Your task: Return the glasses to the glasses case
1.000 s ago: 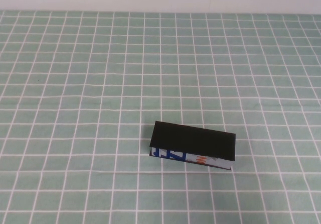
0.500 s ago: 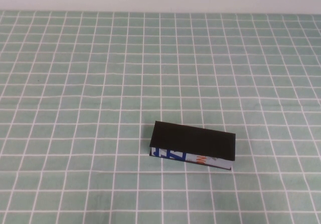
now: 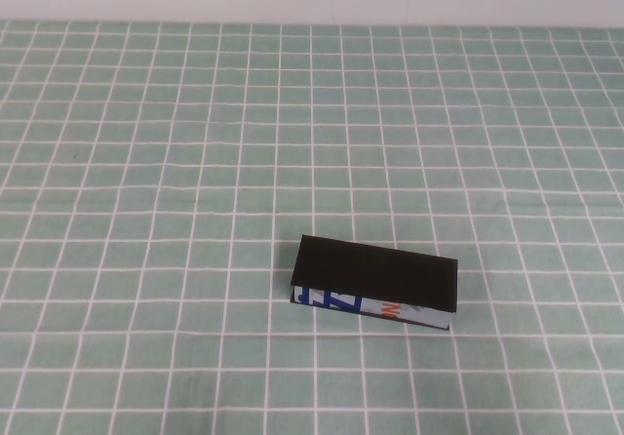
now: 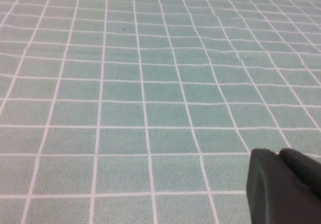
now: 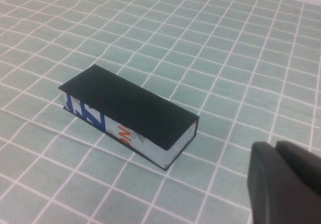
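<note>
Closed glasses case on the checked cloth, both arms drawn back.

The glasses case (image 3: 375,284) lies lid on top and shut, its long axis running across the green checked tablecloth (image 3: 146,162), printed white edge facing the robot. The glasses are nowhere visible, presumably inside. The right gripper (image 5: 286,186), fingers together on nothing, hangs near the case, off one short end; it looks the nearer arm. The left gripper (image 4: 283,186) hovers over bare cloth, no case in its view; it is shut on nothing.
</note>
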`<action>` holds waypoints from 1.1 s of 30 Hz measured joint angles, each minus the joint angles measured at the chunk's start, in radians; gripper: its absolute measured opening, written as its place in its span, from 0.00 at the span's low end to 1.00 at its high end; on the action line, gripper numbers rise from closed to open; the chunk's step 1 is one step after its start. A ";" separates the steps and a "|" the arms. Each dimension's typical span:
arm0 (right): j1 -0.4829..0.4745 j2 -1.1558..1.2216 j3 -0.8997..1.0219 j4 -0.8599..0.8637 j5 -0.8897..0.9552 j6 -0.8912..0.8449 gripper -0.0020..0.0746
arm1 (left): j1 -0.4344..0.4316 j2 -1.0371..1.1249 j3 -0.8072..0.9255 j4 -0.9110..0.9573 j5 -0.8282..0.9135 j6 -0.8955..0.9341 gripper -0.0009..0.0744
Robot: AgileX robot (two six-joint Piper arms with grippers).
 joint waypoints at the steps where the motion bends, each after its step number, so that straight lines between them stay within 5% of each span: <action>1: 0.000 0.000 0.000 0.000 0.000 0.000 0.01 | 0.000 0.000 0.000 -0.002 0.000 0.000 0.01; 18: -0.005 -0.019 0.000 0.000 0.003 0.000 0.01 | 0.000 0.000 0.000 -0.002 0.000 0.000 0.01; 33: -0.358 -0.326 0.134 0.085 -0.011 0.000 0.01 | 0.000 -0.001 0.000 -0.002 0.000 0.000 0.01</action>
